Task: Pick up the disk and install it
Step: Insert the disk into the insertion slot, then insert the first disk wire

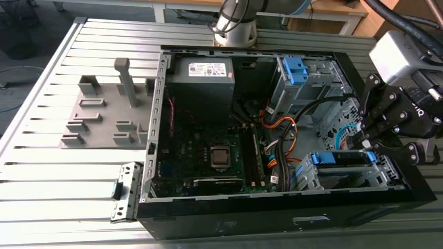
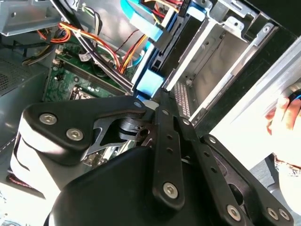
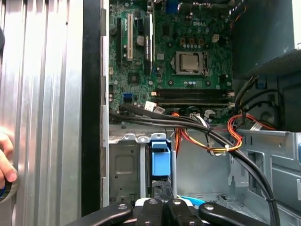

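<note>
Tool (image 1: 364,149) is poised at the disk (image 1: 339,158), which sits in the drive cage (image 1: 384,174) just under its tips; the gripper is shut. Likely risks: a skewed carrier could jam on the cage rail, and the cable bundle (image 3: 211,134) beside the tool could snag.

Your arm (image 1: 235,23) stands on a silvery base column at the top centre of the exterior view and runs out of the frame there. At the exterior view's upper right, your pale grey wrist (image 1: 405,54) tilts downward, with black cables (image 1: 398,18) running over it. Below the wrist, your black gripper (image 1: 370,148) points down and toward the exterior view's left. In the second wrist view, its bolted black linkage bars (image 2: 167,150) lie across the foreground.
</note>
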You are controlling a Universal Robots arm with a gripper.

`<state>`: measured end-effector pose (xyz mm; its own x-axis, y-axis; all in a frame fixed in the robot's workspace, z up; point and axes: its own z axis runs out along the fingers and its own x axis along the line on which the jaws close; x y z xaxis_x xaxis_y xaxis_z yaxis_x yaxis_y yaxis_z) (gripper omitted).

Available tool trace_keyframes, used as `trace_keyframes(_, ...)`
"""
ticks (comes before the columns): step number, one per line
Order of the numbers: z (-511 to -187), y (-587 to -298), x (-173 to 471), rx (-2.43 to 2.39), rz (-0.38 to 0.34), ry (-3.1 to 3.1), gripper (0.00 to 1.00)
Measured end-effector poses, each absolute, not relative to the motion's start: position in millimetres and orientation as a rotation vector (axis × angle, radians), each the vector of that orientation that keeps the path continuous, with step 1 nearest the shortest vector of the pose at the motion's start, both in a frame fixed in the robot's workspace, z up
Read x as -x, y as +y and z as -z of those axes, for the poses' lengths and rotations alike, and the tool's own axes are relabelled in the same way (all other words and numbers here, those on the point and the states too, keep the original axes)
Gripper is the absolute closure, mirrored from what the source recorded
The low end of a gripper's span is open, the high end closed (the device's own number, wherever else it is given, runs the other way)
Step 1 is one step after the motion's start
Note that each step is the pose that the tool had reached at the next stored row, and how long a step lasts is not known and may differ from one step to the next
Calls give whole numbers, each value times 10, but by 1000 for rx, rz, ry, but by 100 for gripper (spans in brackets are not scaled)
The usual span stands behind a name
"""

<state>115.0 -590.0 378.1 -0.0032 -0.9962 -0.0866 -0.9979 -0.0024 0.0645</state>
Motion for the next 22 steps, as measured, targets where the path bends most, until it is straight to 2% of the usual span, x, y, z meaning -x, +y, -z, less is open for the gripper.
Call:
trace_keyframes(13,-3651,-5898,-1509,2210,-175,2211,89)
trace_keyframes(22,-3646,-5898,-1533,2210,-175,2211,89)
